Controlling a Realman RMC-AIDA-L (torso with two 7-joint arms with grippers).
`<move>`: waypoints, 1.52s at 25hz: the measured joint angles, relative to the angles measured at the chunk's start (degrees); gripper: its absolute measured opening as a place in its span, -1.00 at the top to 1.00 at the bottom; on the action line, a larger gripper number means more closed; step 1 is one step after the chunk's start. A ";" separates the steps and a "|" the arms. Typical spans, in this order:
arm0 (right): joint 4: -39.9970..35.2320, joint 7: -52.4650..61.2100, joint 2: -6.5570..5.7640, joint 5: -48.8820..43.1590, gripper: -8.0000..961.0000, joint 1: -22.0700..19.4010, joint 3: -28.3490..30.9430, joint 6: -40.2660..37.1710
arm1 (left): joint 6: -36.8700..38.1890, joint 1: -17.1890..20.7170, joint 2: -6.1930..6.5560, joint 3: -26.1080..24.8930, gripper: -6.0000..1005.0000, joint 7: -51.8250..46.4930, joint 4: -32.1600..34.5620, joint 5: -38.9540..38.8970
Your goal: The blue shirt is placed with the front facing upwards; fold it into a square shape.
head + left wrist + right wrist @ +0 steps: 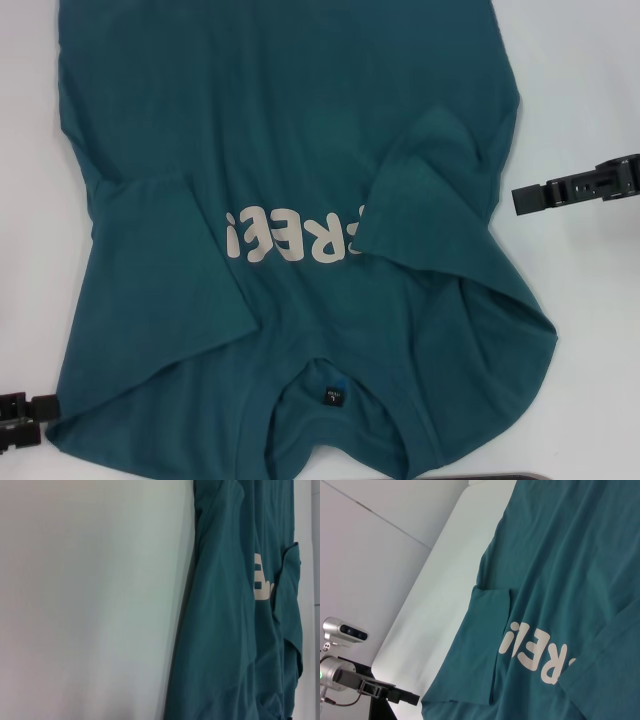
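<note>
left hand (22, 420) at near table corner beside shirt hem of shoulder, grip state unclear, holding nothing seen | shirt (300, 150) flat on table (590, 80), collar nearest, both sleeves folded inward, body still full length | right hand (575, 187) off shirt's right edge, empty, opening unclear

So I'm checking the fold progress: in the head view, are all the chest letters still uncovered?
No. On the blue shirt, the folded-in sleeve on the robot's right lies over the end of the cream letters.
</note>
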 joint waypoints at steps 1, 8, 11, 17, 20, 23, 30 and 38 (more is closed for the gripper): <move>0.11 0.00 0.00 0.02 -0.83 0.00 0.00 0.00 | -0.01 -0.08 -0.06 0.08 -0.58 -0.05 0.01 0.05; 0.35 0.00 0.00 0.17 -0.83 0.08 0.00 0.00 | -0.66 -0.46 -0.25 -0.04 -0.58 -0.41 0.01 1.46; 0.35 0.00 0.00 0.17 -0.83 0.09 0.00 0.00 | -0.84 -0.48 -0.29 0.10 -0.58 -0.53 0.01 1.53; 0.42 -0.01 0.00 0.17 -0.83 0.14 0.09 0.00 | -1.33 -0.57 -0.29 0.14 -0.58 -0.71 0.01 1.56; 0.43 -0.01 0.00 0.17 -0.83 0.17 0.09 0.02 | -1.44 -0.73 -0.29 0.13 -0.58 -0.83 0.01 1.60; 0.43 -0.01 0.00 0.16 -0.83 0.18 0.09 0.12 | -1.48 -0.92 -0.31 0.13 -0.58 -0.92 0.00 1.62; 0.52 0.03 0.00 0.14 -0.83 0.22 0.08 0.16 | -1.48 -1.84 -0.58 0.15 -0.58 -1.38 0.00 2.72; 0.52 0.06 0.00 0.14 -0.83 0.54 0.08 0.27 | -1.07 -2.68 -1.02 0.06 -0.58 -1.57 -0.19 3.02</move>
